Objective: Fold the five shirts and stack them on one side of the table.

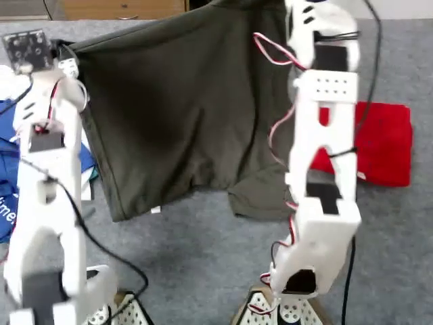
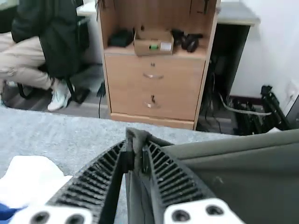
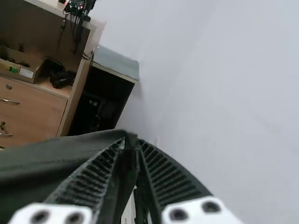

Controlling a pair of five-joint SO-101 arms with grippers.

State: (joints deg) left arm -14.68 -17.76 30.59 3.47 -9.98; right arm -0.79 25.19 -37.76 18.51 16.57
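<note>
A dark olive shirt (image 1: 176, 101) hangs lifted above the grey table, stretched between both arms. My left gripper (image 2: 135, 156) is shut on one top corner of the olive shirt (image 2: 233, 168); in the high view that corner is at the upper left (image 1: 71, 51). My right gripper (image 3: 133, 154) is shut on the other top corner of the olive shirt (image 3: 51, 158), at the upper right of the high view. A folded red shirt (image 1: 382, 142) lies flat at the table's right. Blue shirts (image 1: 10, 169) and a white one (image 1: 8, 84) lie heaped at the left edge.
The grey table (image 1: 203, 264) has bare room in front of the hanging shirt, between the two arm bases. Beyond the far edge stands a wooden cabinet (image 2: 154, 79) with drawers. A white shirt (image 2: 28, 179) lies below the left gripper.
</note>
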